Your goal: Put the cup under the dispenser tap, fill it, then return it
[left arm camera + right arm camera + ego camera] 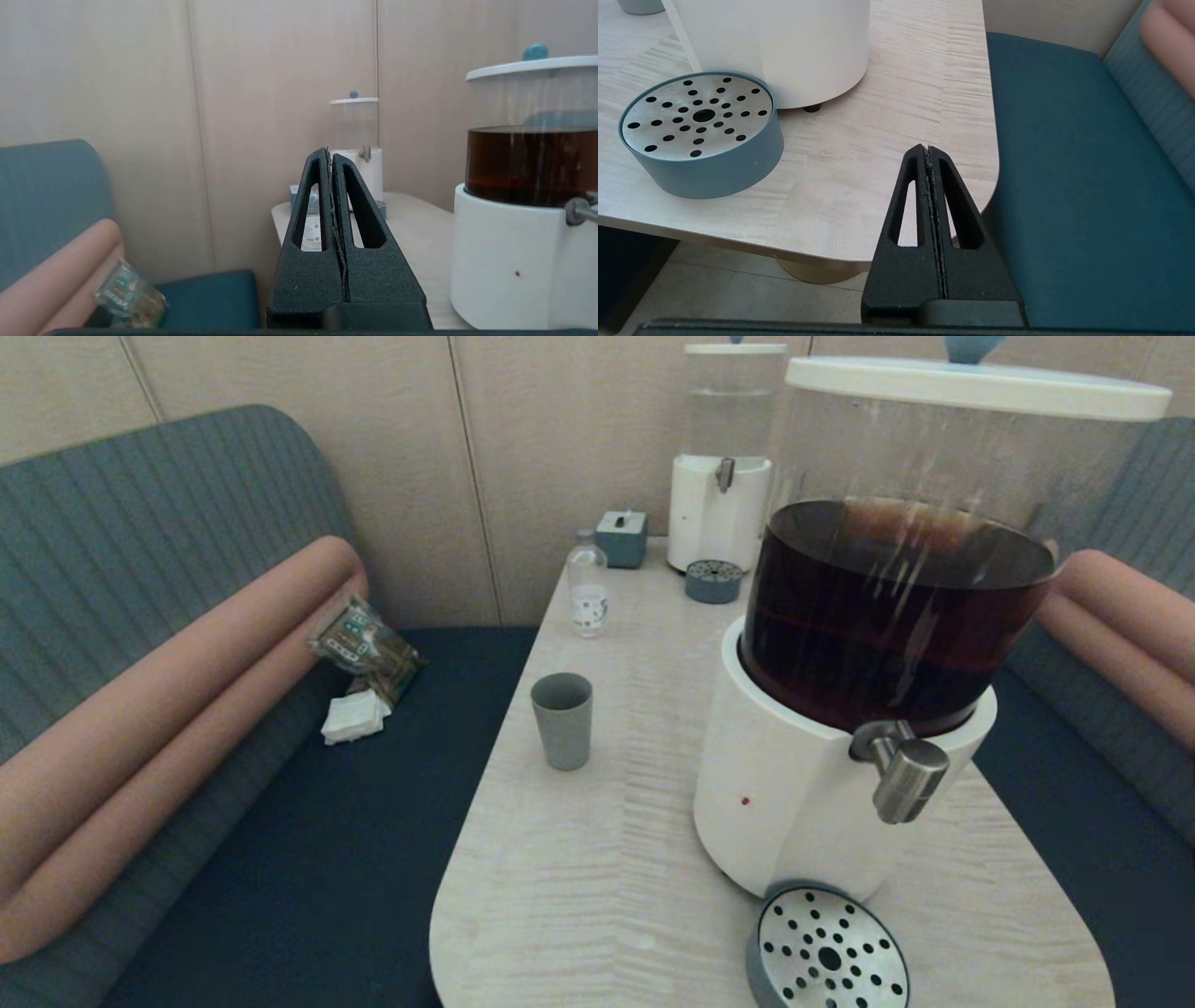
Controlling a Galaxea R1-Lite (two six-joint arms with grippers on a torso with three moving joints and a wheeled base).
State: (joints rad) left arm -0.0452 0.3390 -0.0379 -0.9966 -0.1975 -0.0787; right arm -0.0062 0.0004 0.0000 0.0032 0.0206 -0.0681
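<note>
Cup (562, 720): grey-green tumbler, upright and apparently empty, stood on the pale table (597, 896) toward its left edge, well apart from the dispenser tap (902, 768) and the perforated drip tray (827, 952) at the table's near right. Left gripper (330, 158): fingers (313, 205) pressed flat together, holding nothing, held tilted upward off the table's left near side and pointing toward the far wall; out of sight in the head view. Cup was not visible in the left wrist view, so its exact offset from those fingers could not be told; judged to lie ahead of them and lower, with no contact. Step in hand, as judged: approach and pick-up of the cup, task barely begun. Recommended handling: part the fingers wide before nearing, come in from the cup's left or near side at mid-height, straddle the wall evenly, close gently since the light tapered body could tip or slide, and keep it upright. Large dispenser (822, 784): white base, clear tank of dark liquid, right of the cup. Right gripper (928, 154): fingers shut and empty, parked beyond the table's near right corner, above the blue seat (1087, 186).
</note>
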